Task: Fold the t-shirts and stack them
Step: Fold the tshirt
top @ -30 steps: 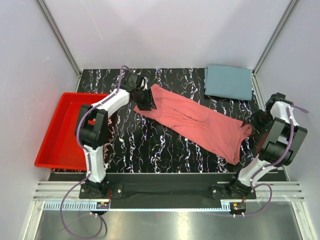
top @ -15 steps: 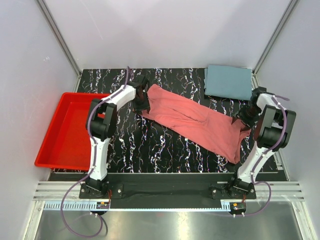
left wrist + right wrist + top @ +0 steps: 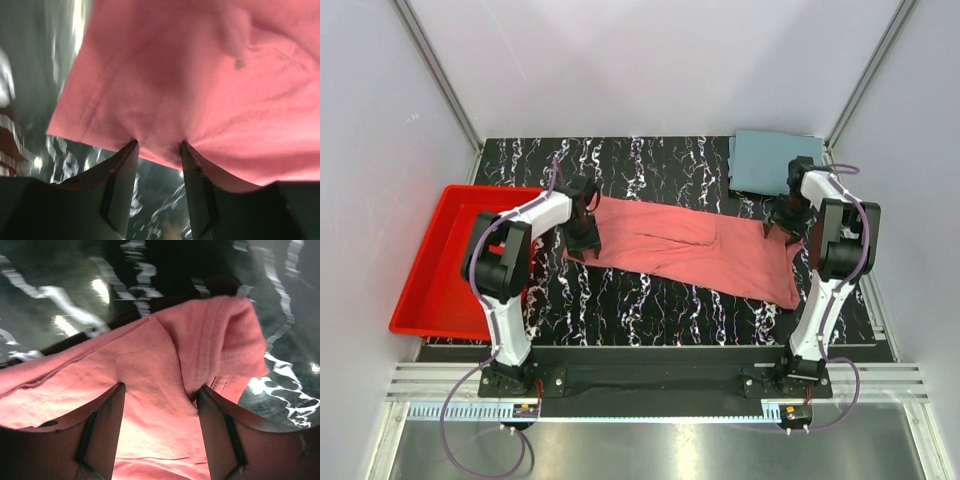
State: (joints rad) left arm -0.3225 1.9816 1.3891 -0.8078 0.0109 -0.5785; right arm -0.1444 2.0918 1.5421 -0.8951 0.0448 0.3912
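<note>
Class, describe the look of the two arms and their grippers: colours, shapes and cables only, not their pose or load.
Both the left arm and right arm have white link shells with black joints. A thin purple cable loops along each to the base. The left gripper and right gripper have dark, flat, tapering fingers.

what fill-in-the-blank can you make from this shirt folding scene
The left gripper and right gripper are each at one end of the pink t-shirt, and ____ is shut.
The folded grey-blue t-shirt lies at the table's far ____ corner.
The tray's colour is ____.
Missing: neither; right; red.
</note>
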